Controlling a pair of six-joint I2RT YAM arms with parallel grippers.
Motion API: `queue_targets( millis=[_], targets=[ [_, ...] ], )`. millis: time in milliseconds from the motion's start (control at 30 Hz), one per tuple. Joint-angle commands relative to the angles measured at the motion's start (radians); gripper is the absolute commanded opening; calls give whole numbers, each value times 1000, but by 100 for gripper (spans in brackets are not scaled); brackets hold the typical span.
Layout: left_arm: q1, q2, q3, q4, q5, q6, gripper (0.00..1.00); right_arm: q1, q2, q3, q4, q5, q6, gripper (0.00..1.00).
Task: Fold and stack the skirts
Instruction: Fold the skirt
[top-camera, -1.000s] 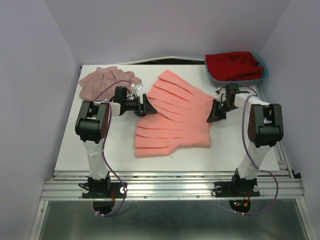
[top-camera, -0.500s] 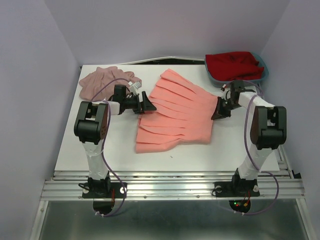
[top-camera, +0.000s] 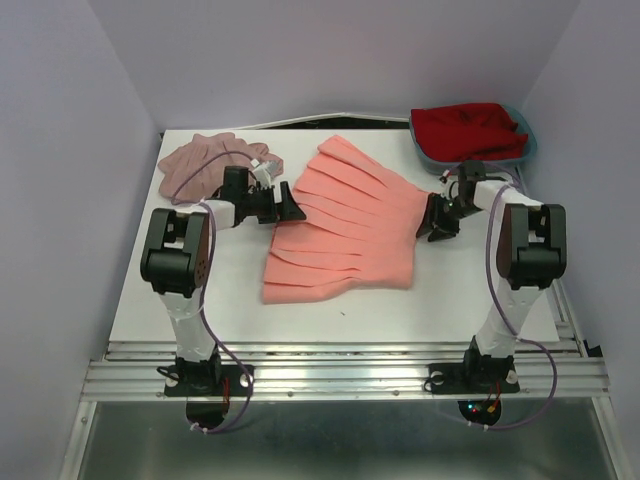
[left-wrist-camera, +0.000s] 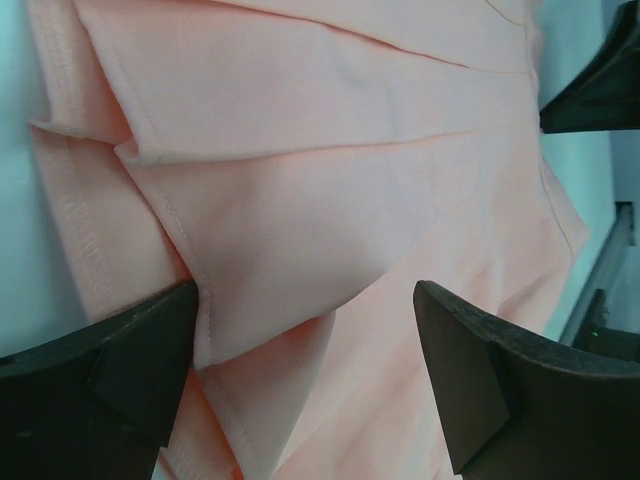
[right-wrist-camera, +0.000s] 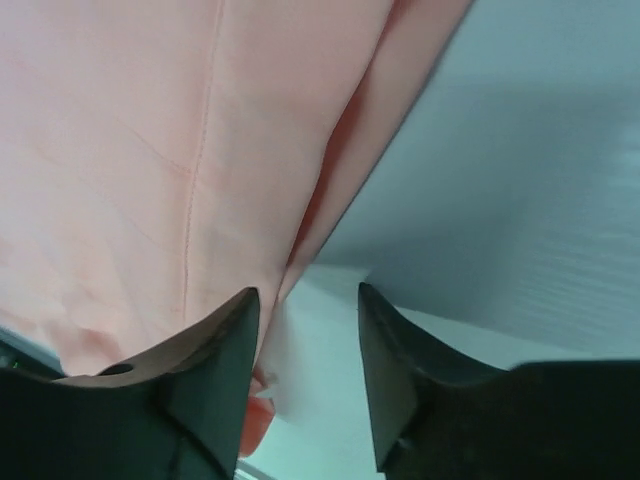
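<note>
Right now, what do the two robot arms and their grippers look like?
Both the left arm and the right arm have chunky black joint housings joined by white links. A thin purple cable loops along each from base to wrist. The left gripper and right gripper are matte black, each with two wedge-shaped fingers. No markings are legible.

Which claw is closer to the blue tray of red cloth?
Right. The right gripper sits just in front of the blue tray; the left gripper is across the salmon-coral pleated skirt.
</note>
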Motion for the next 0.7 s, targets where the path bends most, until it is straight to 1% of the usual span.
queue_targets(
  millis=[0,33,67,100,133,167,200,267,300,333,367,400,467,500,567,600,633,667],
  targets=[
    [27,-172,11,-155,-198,178,99,-8,-20,114,9,19,-32,52],
    [27,-234,25,-221,-291,255,98,-8,-26,156,-24,23,-42,53],
    [27,-265,39,-240,-330,309,99,-8,-32,176,-40,28,-52,54],
    [27,-320,69,-284,-376,360,99,-8,-40,195,-49,36,-68,54],
    [19,-344,82,-336,-422,414,99,-8,-61,221,-58,42,-72,54],
    [10,-370,91,-355,-501,528,99,-8,-72,232,-58,45,-81,54],
    [1,-393,97,-372,-522,593,98,-8,-83,242,-57,43,-80,54],
    [-64,-463,91,-438,-519,717,97,-8,-93,272,-40,11,-68,52],
    [-102,-485,71,-456,-519,807,93,-8,-89,282,-34,2,-51,50],
    [-203,-524,60,-493,-519,845,92,-8,-81,292,-23,-18,-49,49],
    [-263,-538,50,-507,-523,868,89,-8,-70,301,-21,-32,-48,47],
    [-321,-548,36,-518,-528,882,83,-8,-45,321,-21,-41,-52,45],
    [-438,-539,33,-544,-540,874,77,-8,-18,336,-18,-43,-66,44],
    [-545,-513,34,-542,-546,855,72,-8,-5,336,-11,-8,-78,43],
    [-628,-476,42,-524,-554,833,69,-8,2,327,43,32,-92,43],
    [-692,-430,54,-515,-560,824,66,-8,6,318,61,51,-94,43],
    [-717,-407,63,-498,-572,807,66,-8,11,316,92,83,-101,45],
    [-749,-379,80,-490,-573,801,65,-8,15,316,103,91,-114,49]
  ],
)
